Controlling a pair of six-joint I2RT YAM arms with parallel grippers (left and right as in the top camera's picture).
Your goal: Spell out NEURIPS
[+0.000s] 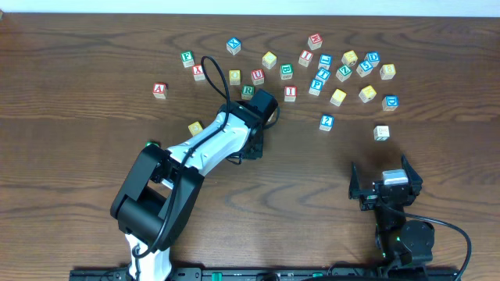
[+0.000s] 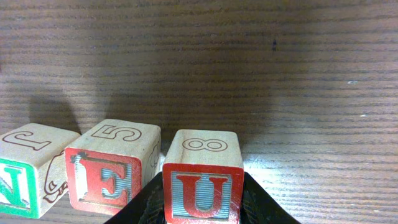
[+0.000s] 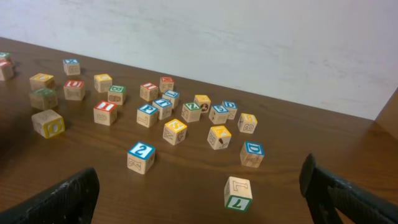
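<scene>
In the left wrist view, three NEURIPS cubes stand in a row on the table: a green N cube (image 2: 18,183) at the left edge, a red E cube (image 2: 106,177) and a red U cube (image 2: 202,186). My left gripper (image 2: 202,208) has a black finger against each side of the U cube. From overhead this row is hidden under the left gripper (image 1: 251,147) and its arm. Further back lie a green R cube (image 1: 248,90), a red I cube (image 1: 291,93) and a blue P cube (image 1: 316,84). My right gripper (image 1: 384,187) stands open and holds nothing.
Several other letter cubes are scattered across the back right of the table, among them a yellow one (image 1: 337,97) and a blue one (image 1: 326,122). One yellow cube (image 1: 195,127) lies left of the left arm. A lone cube (image 3: 239,193) sits just ahead of the right gripper (image 3: 199,199).
</scene>
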